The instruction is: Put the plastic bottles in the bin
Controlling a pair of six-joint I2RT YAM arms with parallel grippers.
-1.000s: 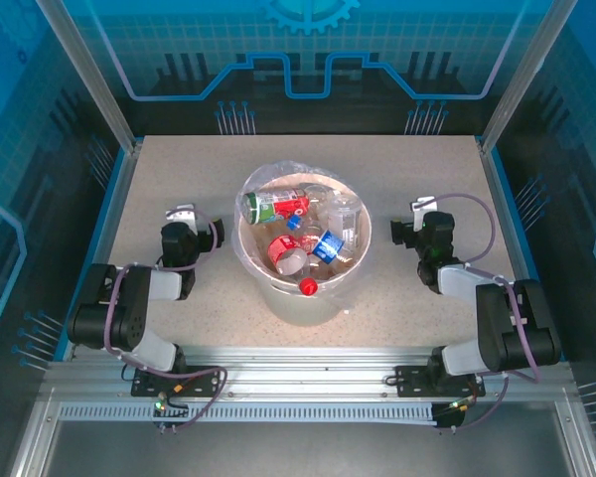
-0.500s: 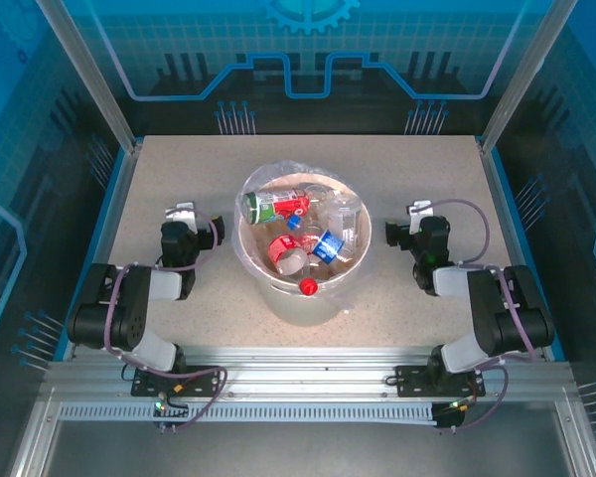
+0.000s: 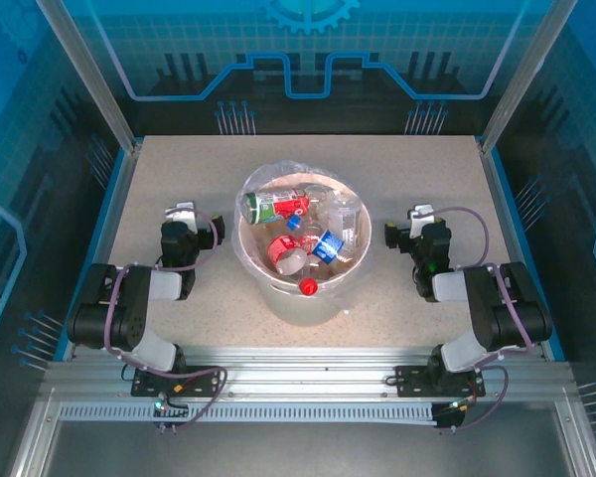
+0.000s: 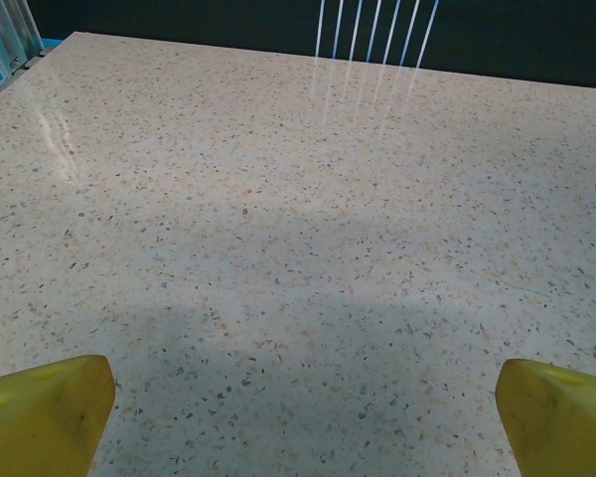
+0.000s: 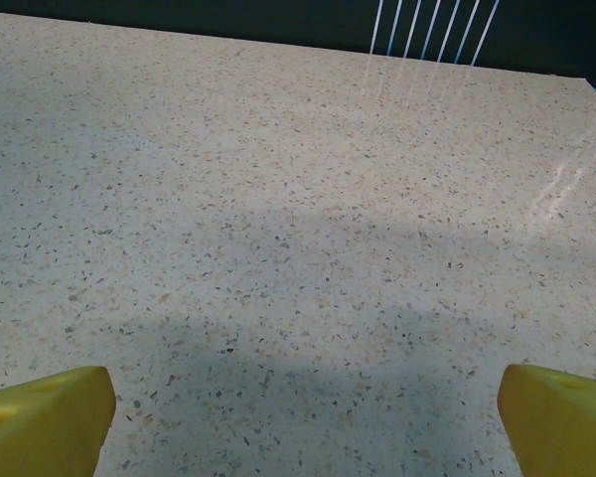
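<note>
Since every bottle that can be seen lies inside the bin [image 3: 278, 298], at the middle of the top view, the task looks done or nearly so. The bottles [image 3: 276, 207] sit heaped in the bag liner: a green one with a red label at the upper left of the pile, a blue-labelled one near the centre, a red cap at the lower rim.

The left gripper [image 4: 303, 417] sits low at the left of the bin, jaws spread wide with nothing between them. Its yellow fingertips [image 4: 45, 412] show at the bottom corners of the wrist view, over bare table [image 4: 298, 199]. The right gripper [image 5: 303, 417], right of the bin, is likewise wide open and empty.

Bottles like these are probably light and thin-walled, so they would dent under a hard squeeze and roll or slip on the smooth top. If one needed lifting, across the body at the label, mid-length, seems the best hold. The cap end is narrow and would let it swing.
</note>
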